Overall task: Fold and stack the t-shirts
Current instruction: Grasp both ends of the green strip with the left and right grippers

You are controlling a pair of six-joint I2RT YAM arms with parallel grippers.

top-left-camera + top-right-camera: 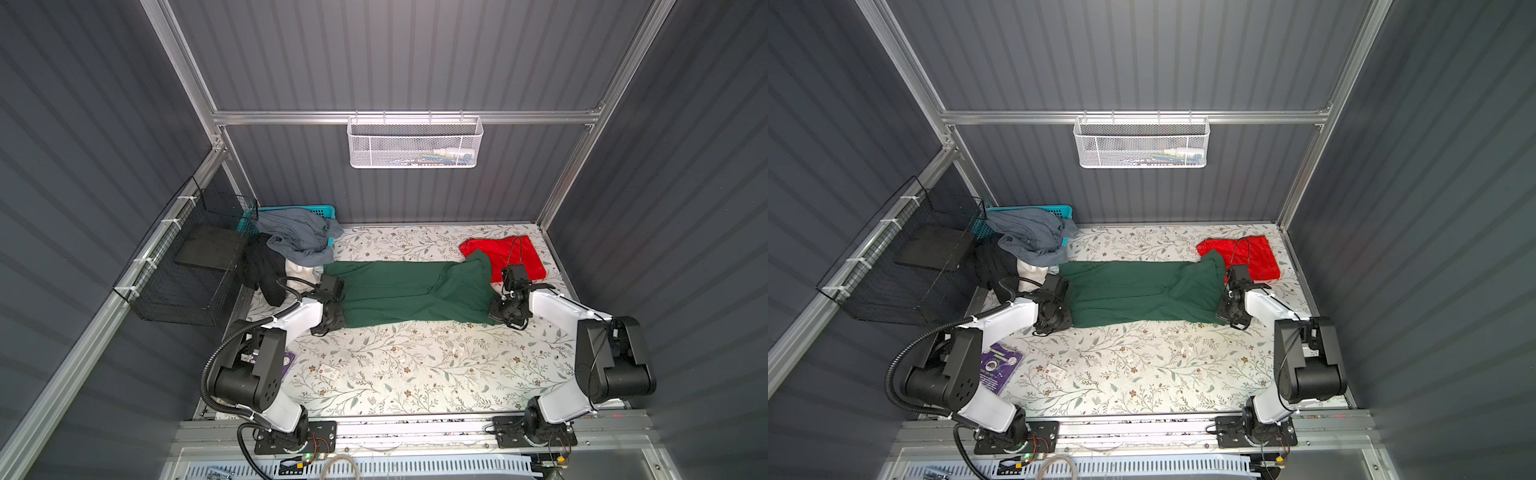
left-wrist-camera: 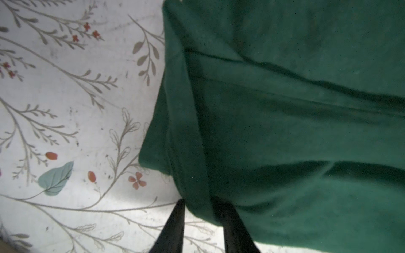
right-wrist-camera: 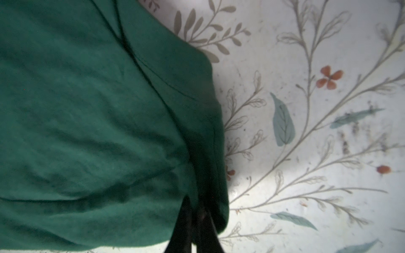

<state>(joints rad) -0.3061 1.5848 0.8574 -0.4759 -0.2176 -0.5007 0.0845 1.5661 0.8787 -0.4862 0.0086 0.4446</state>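
Green t-shirt [image 1: 407, 291] stretched along desk [image 1: 374, 374], right end clamped by right pincer, left pincer [image 2: 198, 203] still part open around the left end, presumably readied for folding.

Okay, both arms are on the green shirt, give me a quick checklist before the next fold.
1. Left gripper jaws closed on the green t-shirt edge: not yet, still part open.
2. Right gripper jaws closed on its other end: ok.
3. Shirt spread flat: not ok, creased toward the right end.
4. Clear of the red t-shirt: not ok, its far corner overlaps the red one.
5. Clear of the grey garment spilling from the teal basket: cannot tell, they almost meet.
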